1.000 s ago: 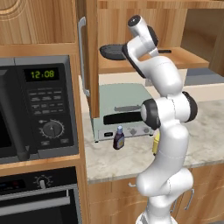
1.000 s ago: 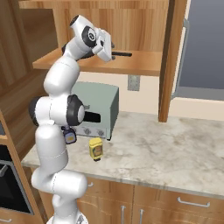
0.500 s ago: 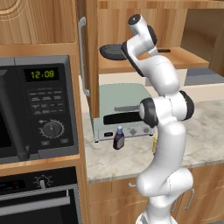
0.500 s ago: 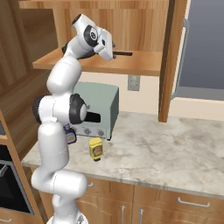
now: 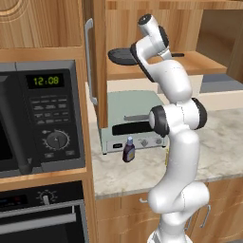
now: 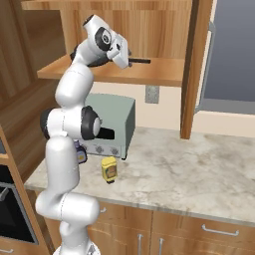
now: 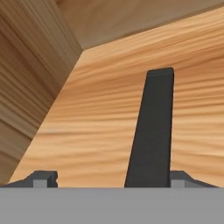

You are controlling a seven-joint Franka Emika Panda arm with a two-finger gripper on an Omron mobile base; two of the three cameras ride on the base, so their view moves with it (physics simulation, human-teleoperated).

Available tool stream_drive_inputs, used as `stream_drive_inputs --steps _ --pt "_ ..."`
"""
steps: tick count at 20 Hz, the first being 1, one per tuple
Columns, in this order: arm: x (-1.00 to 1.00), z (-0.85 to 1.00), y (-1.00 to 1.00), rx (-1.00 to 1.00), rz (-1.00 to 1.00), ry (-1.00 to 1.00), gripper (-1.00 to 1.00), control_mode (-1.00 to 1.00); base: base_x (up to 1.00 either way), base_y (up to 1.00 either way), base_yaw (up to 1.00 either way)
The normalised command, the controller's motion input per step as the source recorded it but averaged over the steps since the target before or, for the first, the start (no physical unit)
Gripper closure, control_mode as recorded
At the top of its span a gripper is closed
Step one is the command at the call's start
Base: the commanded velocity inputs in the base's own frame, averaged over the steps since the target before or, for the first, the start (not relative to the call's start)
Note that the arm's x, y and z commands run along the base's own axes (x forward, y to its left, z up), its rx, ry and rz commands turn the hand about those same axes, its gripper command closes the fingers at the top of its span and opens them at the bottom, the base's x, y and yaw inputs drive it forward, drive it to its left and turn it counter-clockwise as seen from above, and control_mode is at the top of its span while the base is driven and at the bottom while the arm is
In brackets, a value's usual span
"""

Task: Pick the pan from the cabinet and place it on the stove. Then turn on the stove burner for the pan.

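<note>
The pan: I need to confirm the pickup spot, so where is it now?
The pan sits on the open cabinet shelf, above the toaster oven, with the arm's hand at its handle.

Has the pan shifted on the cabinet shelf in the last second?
No. The pan sits at the same spot on the shelf, beside the open cabinet door.

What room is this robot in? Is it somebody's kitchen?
Yes, it looks like a kitchen, though a computer-drawn one. There is a microwave with an oven below it, a toaster oven on a marble counter, and a pan on a shelf of the wooden cabinet.
</note>
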Motion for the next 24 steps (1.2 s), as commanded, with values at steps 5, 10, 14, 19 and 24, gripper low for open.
stream_drive_inputs --steps 5,10,14,19,24 --pt "0.0 -0.38 0.13 0.0 0.0 0.0 -1.0 -1.0 0.0 0.0 0.0" --pt "0.0 -0.4 0.18 0.0 0.0 0.0 1.0 -1.0 0.0 0.0 0.0" --pt "0.0 -0.45 0.14 0.0 0.0 -0.01 1.0 -1.0 0.0 0.0 0.0" --pt "-0.1 -0.38 0.07 0.0 0.01 -0.07 1.0 -1.0 0.0 0.0 0.0" --pt "-0.24 -0.28 0.16 -0.01 0.01 -0.24 1.0 -1.0 0.0 0.0 0.0"
